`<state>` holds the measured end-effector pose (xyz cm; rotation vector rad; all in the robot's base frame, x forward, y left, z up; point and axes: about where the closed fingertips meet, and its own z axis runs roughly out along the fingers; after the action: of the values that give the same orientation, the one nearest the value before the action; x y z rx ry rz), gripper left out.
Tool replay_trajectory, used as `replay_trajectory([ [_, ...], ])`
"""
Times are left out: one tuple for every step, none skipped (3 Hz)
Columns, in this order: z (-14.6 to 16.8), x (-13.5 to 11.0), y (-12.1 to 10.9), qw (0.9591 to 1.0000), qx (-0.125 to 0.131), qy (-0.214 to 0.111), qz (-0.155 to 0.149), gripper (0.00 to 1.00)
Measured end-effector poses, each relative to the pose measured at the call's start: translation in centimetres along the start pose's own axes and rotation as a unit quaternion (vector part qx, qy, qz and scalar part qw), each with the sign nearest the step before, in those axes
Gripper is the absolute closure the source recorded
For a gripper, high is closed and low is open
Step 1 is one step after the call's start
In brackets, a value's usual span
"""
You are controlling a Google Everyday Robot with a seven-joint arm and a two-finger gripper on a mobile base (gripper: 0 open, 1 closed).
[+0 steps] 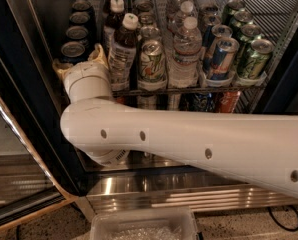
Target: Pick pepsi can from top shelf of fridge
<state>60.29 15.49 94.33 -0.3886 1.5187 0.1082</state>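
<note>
Claw [79,63] sits upper left of frame, right at the front pepsi can [72,50] in the leftmost row of the top shelf [199,90]. The can's upright, just above the claw. It's loose, not clamped.

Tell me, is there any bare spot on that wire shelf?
Only the bare metal wire top shelf right of the green soda cans. Leftward every lane is packed, and the robot's gripper sits by the front dark blue pepsi can.
</note>
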Motion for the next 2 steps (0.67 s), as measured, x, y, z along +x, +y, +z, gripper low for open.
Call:
replay_trajectory([
  [0.41,0.12,-0.45,0.9999,0.012,-0.001,-0.002,0.40],
  [0.41,0.11,-0.45,0.9999,0.012,-0.001,-0.002,0.59],
])
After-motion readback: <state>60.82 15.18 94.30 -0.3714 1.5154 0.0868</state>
